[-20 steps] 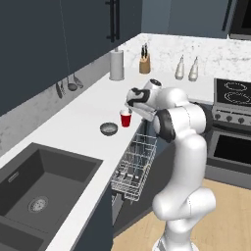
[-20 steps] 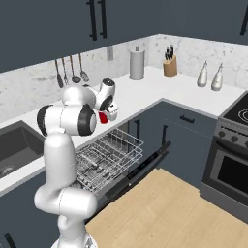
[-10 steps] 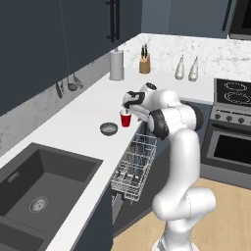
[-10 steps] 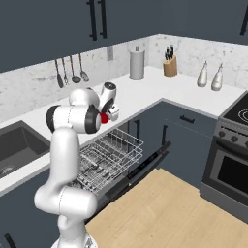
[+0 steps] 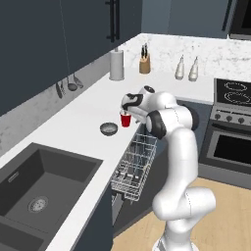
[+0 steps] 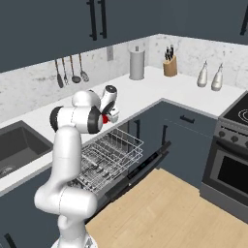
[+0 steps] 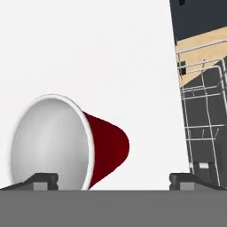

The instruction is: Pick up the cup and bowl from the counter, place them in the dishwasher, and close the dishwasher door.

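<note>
The two-finger gripper (image 7: 113, 181), jaws spread wide, hovers over the small red tapered cup (image 5: 126, 119) near the smooth white counter's (image 5: 78, 122) front edge; no legible writing.

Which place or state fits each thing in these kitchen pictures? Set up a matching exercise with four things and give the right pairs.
Things:
1. cup
2. bowl
3. dishwasher rack
4. claw

Places or states:
A. pulled out below the counter edge
B. open, just above the red cup
C. upright on the counter, near its edge
D. on the counter, on the sink side of the cup

Pairs: 1-C, 2-D, 3-A, 4-B
</note>
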Available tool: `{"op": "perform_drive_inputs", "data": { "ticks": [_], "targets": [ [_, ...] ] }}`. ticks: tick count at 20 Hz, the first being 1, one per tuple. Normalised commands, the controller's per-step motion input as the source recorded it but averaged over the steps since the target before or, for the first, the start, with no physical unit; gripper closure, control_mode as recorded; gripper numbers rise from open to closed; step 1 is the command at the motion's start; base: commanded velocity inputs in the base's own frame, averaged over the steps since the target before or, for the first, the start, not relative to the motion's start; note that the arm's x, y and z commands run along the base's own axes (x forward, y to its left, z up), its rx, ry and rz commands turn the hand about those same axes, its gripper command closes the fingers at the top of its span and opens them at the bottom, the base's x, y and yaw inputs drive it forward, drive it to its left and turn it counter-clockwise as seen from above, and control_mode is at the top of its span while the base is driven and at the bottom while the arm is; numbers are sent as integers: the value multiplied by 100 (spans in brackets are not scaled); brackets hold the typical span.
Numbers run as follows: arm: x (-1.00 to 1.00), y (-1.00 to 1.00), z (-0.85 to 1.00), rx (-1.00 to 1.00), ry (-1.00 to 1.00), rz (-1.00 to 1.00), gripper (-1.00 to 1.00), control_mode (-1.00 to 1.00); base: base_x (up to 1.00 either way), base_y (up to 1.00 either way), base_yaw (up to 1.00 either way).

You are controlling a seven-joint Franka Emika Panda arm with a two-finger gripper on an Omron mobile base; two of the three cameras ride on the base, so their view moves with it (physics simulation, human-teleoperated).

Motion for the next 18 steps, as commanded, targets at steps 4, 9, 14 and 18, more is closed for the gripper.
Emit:
{"op": "perform_drive_inputs", "data": {
  "ticks": [4, 9, 14, 18],
  "targets": [
    [2, 0, -13, 1, 0, -2, -100, -100, 0, 0, 0],
    [7, 0, -6, 0, 0, -5, -100, -100, 0, 0, 0],
    [-7, 0, -5, 0, 0, -1, 100, -100, 0, 0, 0],
    [-36, 0, 0, 2, 0, 0, 100, -100, 0, 0, 0]
  ]
}}
